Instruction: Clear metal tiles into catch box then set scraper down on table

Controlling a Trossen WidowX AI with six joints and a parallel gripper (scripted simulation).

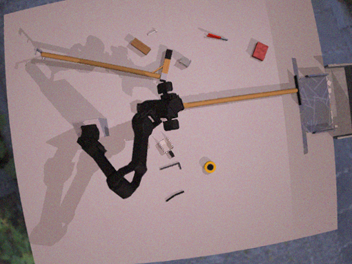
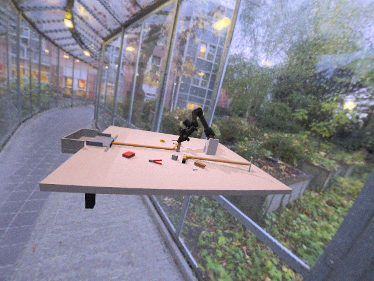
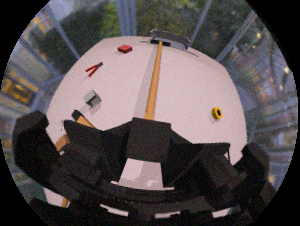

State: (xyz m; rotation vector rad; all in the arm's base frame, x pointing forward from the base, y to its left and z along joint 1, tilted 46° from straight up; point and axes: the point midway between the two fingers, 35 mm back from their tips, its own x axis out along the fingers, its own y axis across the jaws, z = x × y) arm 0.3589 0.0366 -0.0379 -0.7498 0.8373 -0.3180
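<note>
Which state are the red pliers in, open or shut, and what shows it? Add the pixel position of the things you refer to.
Open: the two red handles of the pliers (image 1: 214,36) (image 2: 157,161) (image 3: 92,70) spread apart in a V in the exterior and wrist views.
</note>
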